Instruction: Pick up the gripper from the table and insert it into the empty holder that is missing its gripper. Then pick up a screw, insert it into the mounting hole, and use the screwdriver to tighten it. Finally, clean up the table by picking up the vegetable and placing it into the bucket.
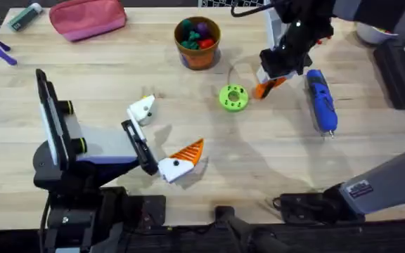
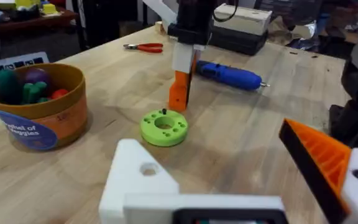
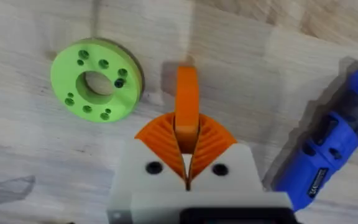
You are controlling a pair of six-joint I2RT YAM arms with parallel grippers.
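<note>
So far only the first pickup is under way: the gripper, the loose orange wedge, is pinched upright between the ribbed pads of the right tool, which is closed tight on it, just beside the green disc and near the screwdriver. From the left wrist view its lower end is seen at or barely above the counter; whether it is lifted clear cannot be told. The holder, the white mount on the left tool, is seen bare, with an open hole in its face, while the opposite finger carries its orange wedge; that tool is spread wide and nothing is held in it. Insertion is therefore judged not yet done. A small dark screw appears to be standing in the disc, untouched, and the screwdriver lies on the counter, so the fastening step is also left. The bucket stands at the far side with coloured toys inside; no yellow-green vegetable can be made out lying on the counter, so it cannot be told whether the clean-up remains.
</note>
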